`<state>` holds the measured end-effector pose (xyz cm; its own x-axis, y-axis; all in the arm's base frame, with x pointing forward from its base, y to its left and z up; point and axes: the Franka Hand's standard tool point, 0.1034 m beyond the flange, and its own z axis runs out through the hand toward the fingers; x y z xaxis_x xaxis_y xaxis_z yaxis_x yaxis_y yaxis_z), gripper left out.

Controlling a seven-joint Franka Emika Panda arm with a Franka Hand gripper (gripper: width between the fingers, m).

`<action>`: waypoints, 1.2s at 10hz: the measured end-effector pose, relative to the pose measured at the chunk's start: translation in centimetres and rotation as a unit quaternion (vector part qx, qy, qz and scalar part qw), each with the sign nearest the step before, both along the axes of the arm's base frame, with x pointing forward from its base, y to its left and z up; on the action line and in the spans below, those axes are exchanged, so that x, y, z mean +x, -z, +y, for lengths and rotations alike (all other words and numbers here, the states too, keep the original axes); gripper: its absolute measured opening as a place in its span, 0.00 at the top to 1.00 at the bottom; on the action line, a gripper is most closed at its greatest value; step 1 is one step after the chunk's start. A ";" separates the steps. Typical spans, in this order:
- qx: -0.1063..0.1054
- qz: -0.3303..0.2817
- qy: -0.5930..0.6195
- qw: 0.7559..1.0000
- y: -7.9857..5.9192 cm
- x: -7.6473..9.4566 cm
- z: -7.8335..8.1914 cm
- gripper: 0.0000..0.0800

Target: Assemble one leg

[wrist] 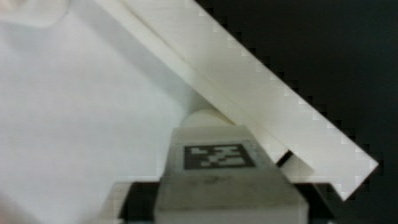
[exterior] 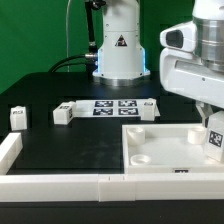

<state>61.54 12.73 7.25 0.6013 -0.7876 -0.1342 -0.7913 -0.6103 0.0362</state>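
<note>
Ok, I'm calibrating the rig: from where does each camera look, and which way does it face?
Exterior view: off the arm, facing the robot's base across the black table; arm and gripper show.
Wrist view: on the wrist, looking along the fingers at the small white tagged plastic leg they clamp.
Both show that leg and the large white square panel.

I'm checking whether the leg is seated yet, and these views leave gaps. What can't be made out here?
- Exterior view: the panel socket under the leg, covered by the leg and cut off by the right edge.
- Exterior view: the gripper's fingers, partly cut off by the right edge.
- Wrist view: the leg's underside, hidden by its own tagged top; surroundings blurred.
</note>
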 end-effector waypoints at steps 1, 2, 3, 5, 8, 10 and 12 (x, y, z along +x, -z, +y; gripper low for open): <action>-0.002 0.002 0.025 1.000 0.0 0.0 0.1 0.63; -0.002 0.008 0.078 0.997 0.0 0.0 0.2 0.63; -0.003 0.010 0.102 0.995 0.0 -0.1 0.3 0.63; 0.000 0.007 0.069 0.998 0.0 -0.1 0.4 0.31; 0.014 -0.019 -0.092 0.995 0.2 0.2 0.4 0.20; 0.021 -0.045 -0.262 0.964 0.2 0.5 0.5 0.19; 0.018 -0.056 -0.408 0.911 0.1 0.9 0.4 0.19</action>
<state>62.41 13.09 7.10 0.9962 -0.0695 -0.0528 -0.0720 -0.9962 -0.0482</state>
